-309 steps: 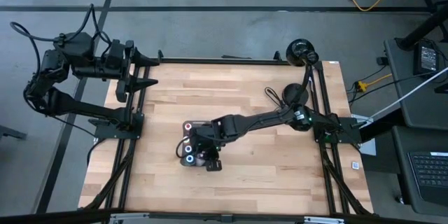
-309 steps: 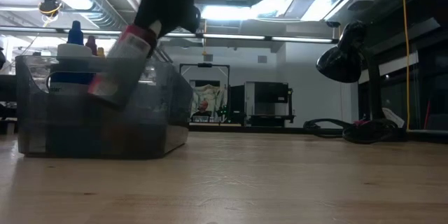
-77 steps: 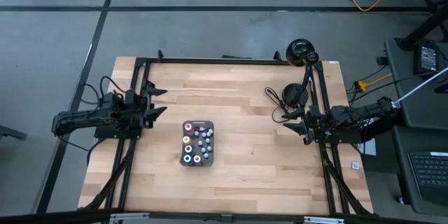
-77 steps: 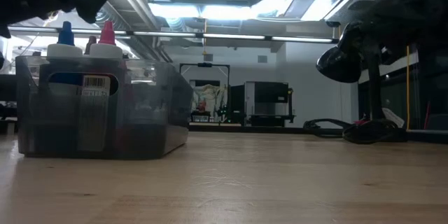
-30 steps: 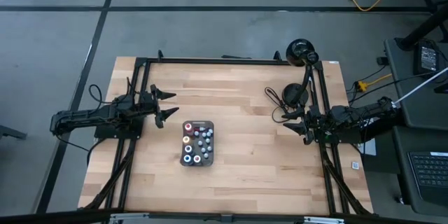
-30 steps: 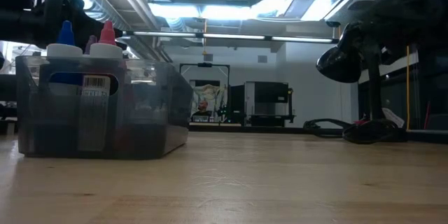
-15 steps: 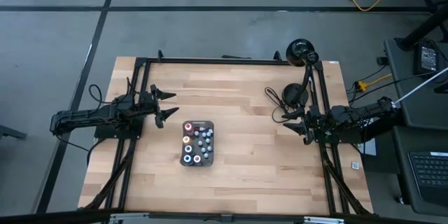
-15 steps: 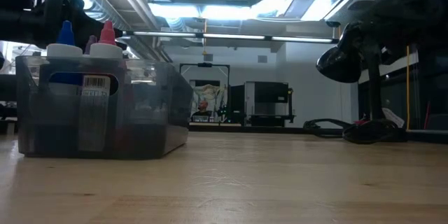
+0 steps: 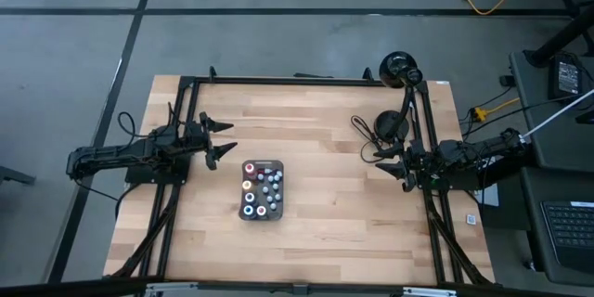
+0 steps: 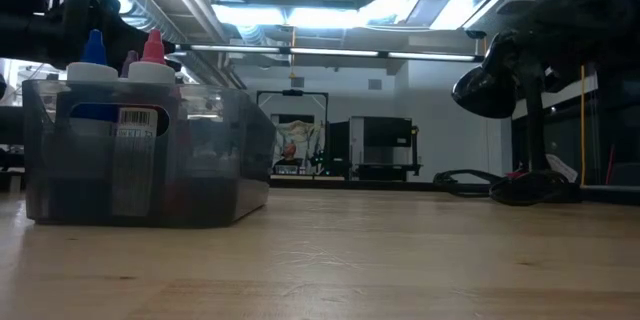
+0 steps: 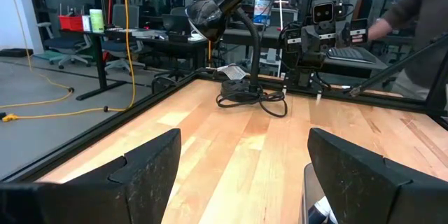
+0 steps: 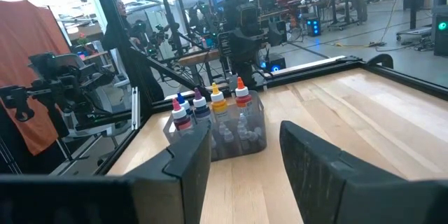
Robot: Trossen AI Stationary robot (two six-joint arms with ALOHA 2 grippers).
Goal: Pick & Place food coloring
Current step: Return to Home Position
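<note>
Planks of pale wood make the table (image 9: 325, 232), framed by black rails. My left arm reaches in from the left edge. My left gripper (image 9: 221, 141) hangs with its fingers spread wide and empty, near the bin's corner but apart from it. My right arm is folded at the right edge. My right gripper (image 9: 384, 163) points inward over the table, fingers parted and holding nothing, well apart from the bin. A black lamp (image 9: 401, 69) stands at a corner on my right side, its cable coiled by the base. The grey bin (image 9: 263, 163) sits near the table's middle, slightly toward my left. The bottles (image 9: 262, 190) stand upright inside it, packed close, with red, orange and blue caps among them.
</note>
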